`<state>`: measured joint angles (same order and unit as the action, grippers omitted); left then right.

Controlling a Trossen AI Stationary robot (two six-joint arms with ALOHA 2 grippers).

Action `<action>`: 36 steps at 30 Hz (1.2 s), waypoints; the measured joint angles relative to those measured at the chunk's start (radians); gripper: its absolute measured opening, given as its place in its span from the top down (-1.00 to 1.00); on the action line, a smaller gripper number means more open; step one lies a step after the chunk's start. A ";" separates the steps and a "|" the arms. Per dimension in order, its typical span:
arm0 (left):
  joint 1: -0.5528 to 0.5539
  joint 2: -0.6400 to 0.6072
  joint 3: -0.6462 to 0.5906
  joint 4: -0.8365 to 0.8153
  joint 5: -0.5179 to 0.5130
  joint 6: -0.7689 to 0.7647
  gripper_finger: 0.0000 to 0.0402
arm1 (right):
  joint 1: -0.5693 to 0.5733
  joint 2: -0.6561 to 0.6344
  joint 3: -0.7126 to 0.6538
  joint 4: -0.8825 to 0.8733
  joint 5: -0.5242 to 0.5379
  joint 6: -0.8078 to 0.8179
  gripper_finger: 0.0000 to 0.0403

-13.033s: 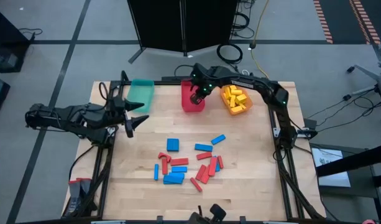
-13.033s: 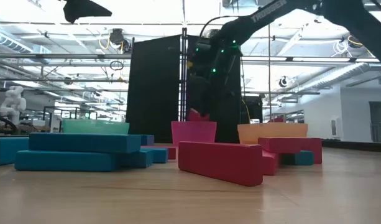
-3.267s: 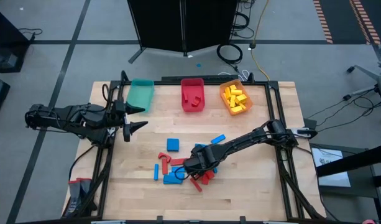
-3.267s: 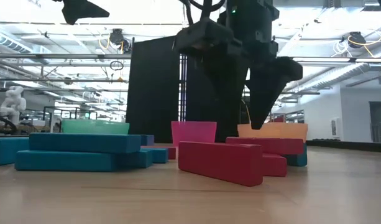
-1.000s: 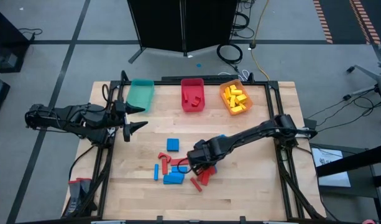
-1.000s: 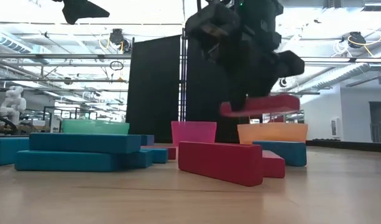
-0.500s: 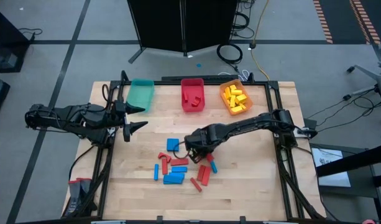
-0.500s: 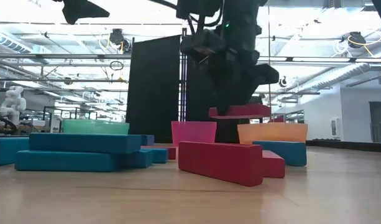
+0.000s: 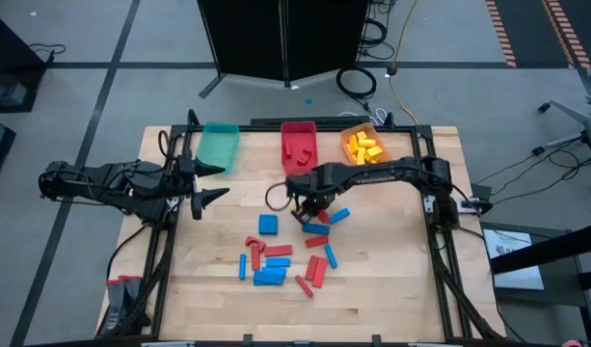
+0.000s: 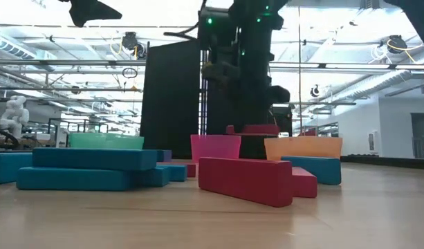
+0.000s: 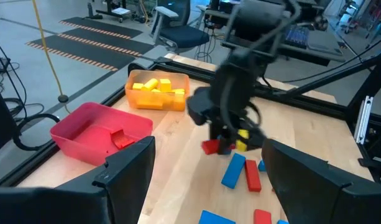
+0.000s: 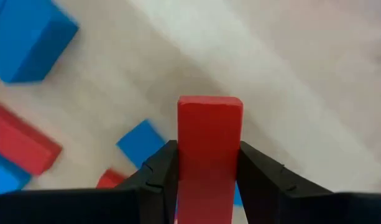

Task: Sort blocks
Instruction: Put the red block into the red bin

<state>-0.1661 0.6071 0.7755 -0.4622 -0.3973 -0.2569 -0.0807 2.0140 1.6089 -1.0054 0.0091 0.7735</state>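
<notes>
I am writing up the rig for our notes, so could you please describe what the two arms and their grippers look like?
Both arms are dark, jointed and slim. The left gripper ends in two pointed black fingers. The right gripper has flat black fingers; small green lights glow on that arm.

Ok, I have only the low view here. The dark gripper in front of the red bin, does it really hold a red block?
Observer: Yes. The right wrist view shows the right gripper shut on a red block, one finger on each long side.
Operator: Is it over the red bin?
Observer: Not yet. From above, it is over bare table, between the red bin and the loose blocks.
Operator: And the other arm?
Observer: The left gripper is open at the table's left edge, near the teal bin.
</notes>
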 joint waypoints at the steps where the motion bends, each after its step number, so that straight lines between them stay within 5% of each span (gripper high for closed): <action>1: 0.000 0.000 0.000 0.000 0.000 0.000 -0.50 | -0.014 0.000 0.000 0.008 0.000 -0.014 0.42; 15: 0.000 0.000 0.000 0.000 0.000 -0.001 -0.50 | -0.206 0.000 0.002 0.105 -0.016 -0.159 0.42; 36: 0.000 0.000 0.000 0.000 -0.033 -0.026 -0.50 | -0.451 0.000 0.202 0.172 -0.009 -0.288 0.42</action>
<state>-0.1661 0.6075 0.7757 -0.4624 -0.4305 -0.2827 -0.5320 2.0144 1.8111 -0.8335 -0.0002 0.4854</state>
